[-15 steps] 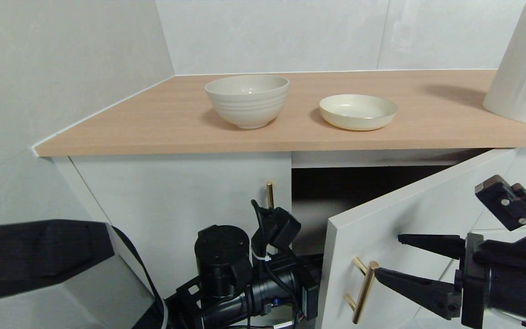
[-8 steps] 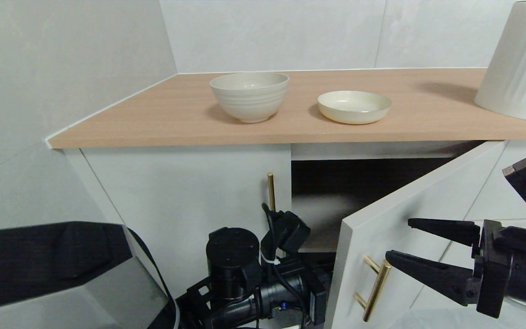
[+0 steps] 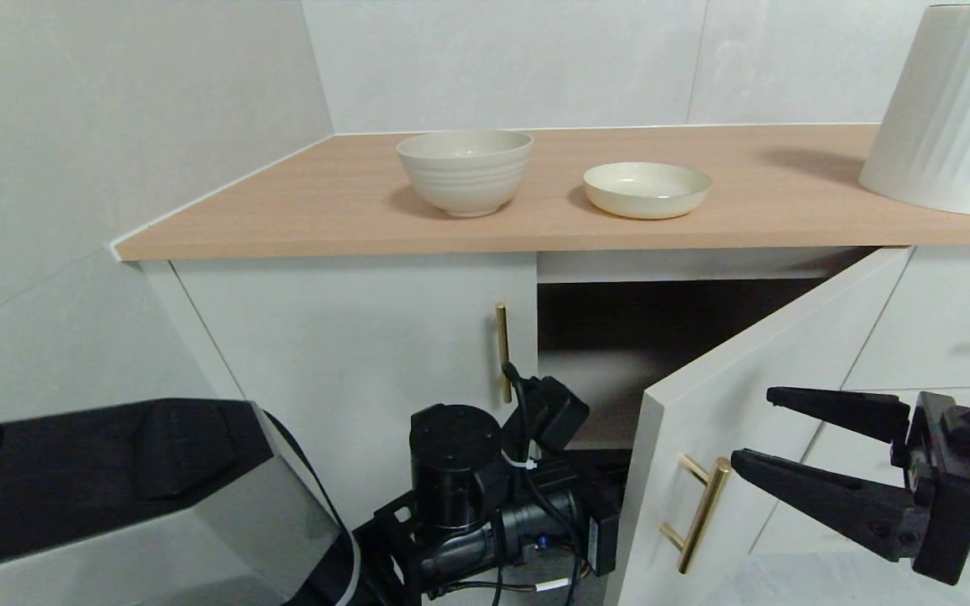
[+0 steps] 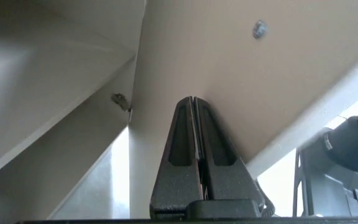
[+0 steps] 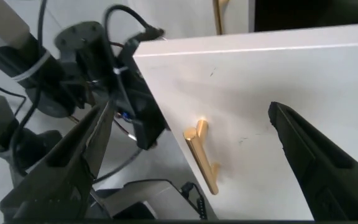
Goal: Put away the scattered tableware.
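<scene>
A ribbed cream bowl (image 3: 466, 168) and a shallow cream plate (image 3: 647, 188) stand side by side on the wooden countertop (image 3: 300, 210). Below them the right cabinet door (image 3: 754, 370) hangs ajar. My right gripper (image 3: 753, 427) is open in front of that door, with its lower fingertip close to the gold handle (image 3: 701, 523). In the right wrist view this gripper (image 5: 190, 107) straddles the handle (image 5: 202, 157) without touching it. My left arm (image 3: 493, 497) sits low at the door's opening edge. Its gripper (image 4: 193, 101) is shut on nothing, with its tip against the door's inner face.
A tall white ribbed lampshade (image 3: 948, 109) stands at the countertop's right end. The left cabinet door (image 3: 350, 345) is closed and has its own gold handle (image 3: 502, 352). A tiled wall (image 3: 72, 168) closes off the left side. The open cabinet's inside (image 3: 670, 320) is dark.
The whole head view has shifted, so the camera has moved back. The right gripper has stayed beside the door handle, still open. The bowl and plate have not moved on the counter.
</scene>
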Motion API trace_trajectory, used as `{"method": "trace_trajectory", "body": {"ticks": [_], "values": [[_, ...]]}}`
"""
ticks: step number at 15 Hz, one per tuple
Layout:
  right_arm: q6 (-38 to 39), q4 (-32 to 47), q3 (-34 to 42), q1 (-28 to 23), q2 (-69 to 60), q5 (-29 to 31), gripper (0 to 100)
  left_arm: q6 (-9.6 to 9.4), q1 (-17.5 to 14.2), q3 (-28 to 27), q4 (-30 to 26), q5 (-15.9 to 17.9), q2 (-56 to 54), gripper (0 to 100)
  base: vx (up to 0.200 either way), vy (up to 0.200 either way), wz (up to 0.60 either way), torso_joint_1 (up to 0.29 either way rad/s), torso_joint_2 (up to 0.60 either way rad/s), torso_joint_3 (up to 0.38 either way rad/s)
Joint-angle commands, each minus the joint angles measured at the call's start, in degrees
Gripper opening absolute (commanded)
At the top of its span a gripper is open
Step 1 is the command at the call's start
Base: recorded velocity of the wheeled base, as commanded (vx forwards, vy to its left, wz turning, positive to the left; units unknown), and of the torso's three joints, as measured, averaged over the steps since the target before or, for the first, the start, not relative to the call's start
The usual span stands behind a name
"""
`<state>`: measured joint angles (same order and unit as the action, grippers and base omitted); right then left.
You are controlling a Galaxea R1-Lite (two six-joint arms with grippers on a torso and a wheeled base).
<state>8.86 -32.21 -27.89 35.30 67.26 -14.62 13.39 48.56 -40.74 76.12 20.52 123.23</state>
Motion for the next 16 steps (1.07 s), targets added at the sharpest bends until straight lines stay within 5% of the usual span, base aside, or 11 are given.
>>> {"method": "trace_trajectory", "body": {"ticks": [1,4,8,11,13,16], "values": [[0.01,0.04,-0.41,-0.15,-1.43,0.03,100,0.06,-0.04,-2.33,-1.76,-0.21,-0.19,0,0.000,0.000,0.00,0.000,0.00,0.000],[0.01,0.04,-1.81,-1.20,-3.62,0.03,100,0.06,1.10,-4.35,-3.87,-1.01,-0.36,0,-0.200,0.000,0.00,0.010,0.00,0.001],[0.10,-0.05,-4.10,-1.29,-4.77,0.03,100,0.06,3.30,-7.86,-7.48,-1.09,-0.36,0,0.000,0.000,0.00,0.000,0.00,0.000],[0.28,-0.05,-6.47,-1.29,-4.59,0.03,100,0.06,9.54,-15.51,-14.07,-1.09,0.52,0,0.000,0.000,0.00,0.000,0.00,0.000],[0.28,-0.05,-7.70,-1.29,-4.50,0.03,100,2.17,13.67,-17.27,-15.65,-1.09,-0.45,0,0.000,0.000,0.00,0.000,0.00,0.000],[0.28,-0.05,-8.41,-1.29,-4.33,0.03,100,7.18,14.90,-14.81,-15.56,-1.01,-5.72,0,0.000,0.000,0.00,0.000,0.00,0.000]]}}
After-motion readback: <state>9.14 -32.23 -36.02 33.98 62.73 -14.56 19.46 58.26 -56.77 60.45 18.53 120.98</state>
